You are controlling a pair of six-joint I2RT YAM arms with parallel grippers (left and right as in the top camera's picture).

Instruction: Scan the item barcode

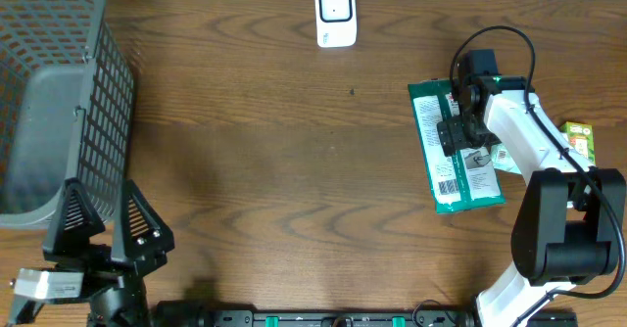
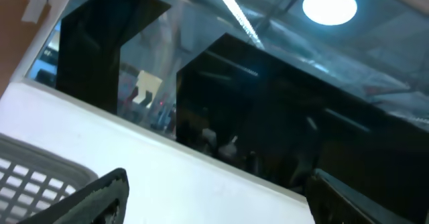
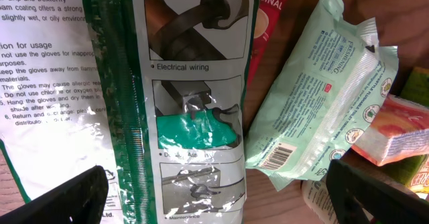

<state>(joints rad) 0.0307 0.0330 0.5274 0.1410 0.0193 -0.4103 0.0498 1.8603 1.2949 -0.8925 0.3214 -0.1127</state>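
Right gripper [image 1: 458,131] — jaws wide, over green glove pack [image 1: 460,185], holding nothing | left gripper [image 1: 108,227] — jaws wide, beside basket [image 1: 59,72]

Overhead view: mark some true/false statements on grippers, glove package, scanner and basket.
1. The right gripper is above the green glove package. True.
2. The right gripper is shut on the package. False: its jaws stand open.
3. The white scanner sits at the top centre, apart from the package. True.
4. The grey mesh basket stands on the right arm's side. False: it is on the left arm's side, at the far corner.
5. The left gripper holds an item. False: it is open and empty, near the basket.
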